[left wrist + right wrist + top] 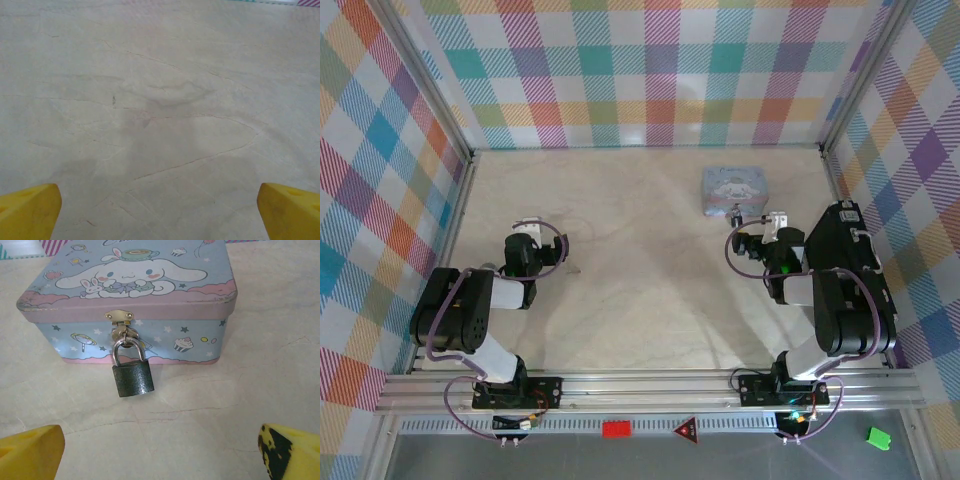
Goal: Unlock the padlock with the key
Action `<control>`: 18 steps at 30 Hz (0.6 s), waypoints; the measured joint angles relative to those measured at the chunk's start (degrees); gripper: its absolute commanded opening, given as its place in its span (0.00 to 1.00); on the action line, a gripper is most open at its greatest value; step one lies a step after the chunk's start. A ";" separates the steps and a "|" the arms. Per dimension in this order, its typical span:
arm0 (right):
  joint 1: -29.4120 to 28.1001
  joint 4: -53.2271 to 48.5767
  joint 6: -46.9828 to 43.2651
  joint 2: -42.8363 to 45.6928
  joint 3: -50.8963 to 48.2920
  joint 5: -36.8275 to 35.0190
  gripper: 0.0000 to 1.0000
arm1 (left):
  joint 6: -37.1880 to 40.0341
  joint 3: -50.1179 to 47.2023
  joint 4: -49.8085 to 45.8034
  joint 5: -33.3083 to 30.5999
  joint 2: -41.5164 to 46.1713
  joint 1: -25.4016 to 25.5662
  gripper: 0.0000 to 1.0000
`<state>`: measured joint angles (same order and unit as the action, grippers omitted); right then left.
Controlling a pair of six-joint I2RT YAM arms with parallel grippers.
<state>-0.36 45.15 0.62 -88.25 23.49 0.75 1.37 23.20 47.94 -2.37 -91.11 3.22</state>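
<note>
A small dark padlock (132, 379) with a silver shackle hangs shut from the brass hasp (119, 316) on the front of a pastel blue cartoon tin (150, 290). The tin (733, 188) sits at the back right of the table. My right gripper (160, 440) is open just in front of the padlock, and the table shows between its yellow fingertips (35, 447). That right gripper (748, 238) sits just on the near side of the tin. My left gripper (159, 200) is open over bare table at the left (535, 240). The key is out of view.
Plaid walls (650, 70) close in the beige table (640, 280) on three sides. A metal rail (650, 385) runs along the near edge. A tiny dark speck (114, 100) lies ahead of the left gripper, too small to identify.
</note>
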 measured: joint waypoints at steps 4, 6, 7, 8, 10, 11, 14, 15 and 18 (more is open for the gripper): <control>0.04 -0.02 0.00 0.00 0.00 0.07 0.99 | 0.00 0.00 0.00 0.00 0.00 0.00 1.00; 0.04 0.00 0.00 0.00 0.00 0.22 0.99 | 0.00 0.00 0.00 0.00 0.00 0.00 1.00; 0.04 -0.02 0.00 0.00 0.00 0.24 0.99 | 0.00 0.00 0.00 0.00 0.00 0.00 1.00; 0.04 -0.02 0.00 0.00 0.00 0.22 0.99 | 0.00 0.00 0.00 0.00 0.00 0.00 1.00; 0.04 -0.02 0.00 0.00 0.00 0.24 0.99 | 0.00 0.00 0.00 0.00 0.00 0.00 1.00; 0.04 -0.02 0.00 0.00 0.00 0.26 0.99 | 0.00 0.00 0.00 0.00 0.00 0.00 1.00; 0.04 0.00 0.00 0.00 0.00 0.26 0.99 | 0.00 0.00 0.00 0.00 0.00 0.00 1.00; 0.04 -0.02 0.00 0.00 0.00 0.31 0.99 | 0.00 0.00 0.00 0.00 0.00 0.00 1.00; 0.04 -0.02 0.00 0.00 0.00 0.39 0.99 | 0.00 0.00 0.00 0.00 0.00 0.00 1.00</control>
<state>-0.32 45.12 0.62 -88.25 23.49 1.15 1.37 23.20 47.94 -2.37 -91.11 3.22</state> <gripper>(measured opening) 0.988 0.997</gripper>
